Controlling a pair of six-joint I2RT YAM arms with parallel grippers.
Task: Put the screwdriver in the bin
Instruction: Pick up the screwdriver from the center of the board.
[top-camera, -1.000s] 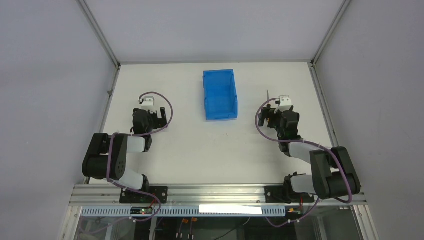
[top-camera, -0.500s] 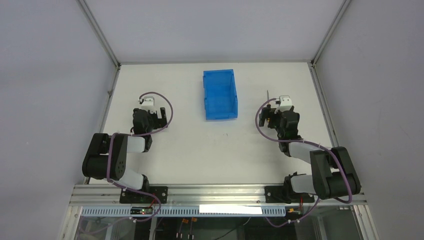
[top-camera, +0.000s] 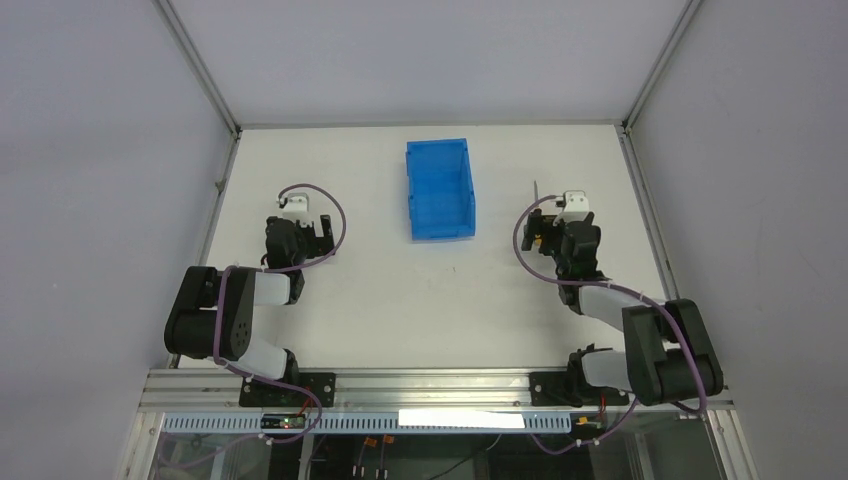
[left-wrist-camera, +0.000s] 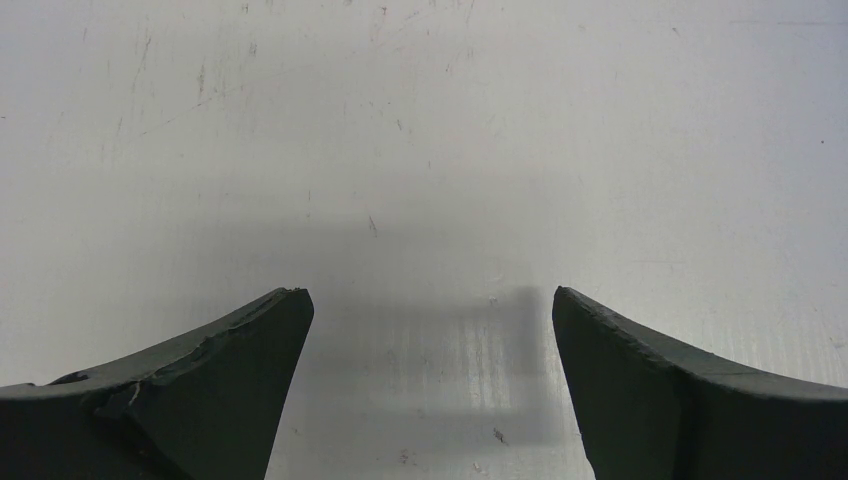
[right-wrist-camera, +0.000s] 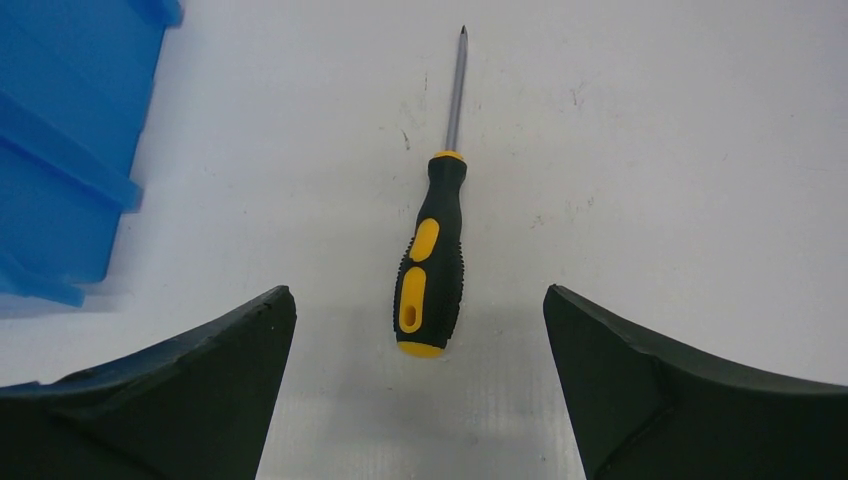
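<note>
The screwdriver (right-wrist-camera: 432, 260) has a yellow and black handle and a thin grey shaft. It lies flat on the white table with its tip pointing away. In the top view only its shaft (top-camera: 536, 189) shows past my right gripper. My right gripper (right-wrist-camera: 418, 292) (top-camera: 548, 224) is open and low over the table, and the butt of the handle lies between its fingertips without touching them. The blue bin (top-camera: 440, 188) stands to the left of the screwdriver, and its corner shows in the right wrist view (right-wrist-camera: 60, 150). My left gripper (left-wrist-camera: 429, 292) (top-camera: 312, 232) is open and empty over bare table.
The white table (top-camera: 420, 290) is bordered by grey walls and a metal frame at the back and sides. The bin stands at the back centre, between the two arms.
My right gripper has shifted very slightly to the right. The left arm, the bin and the screwdriver have not moved.
</note>
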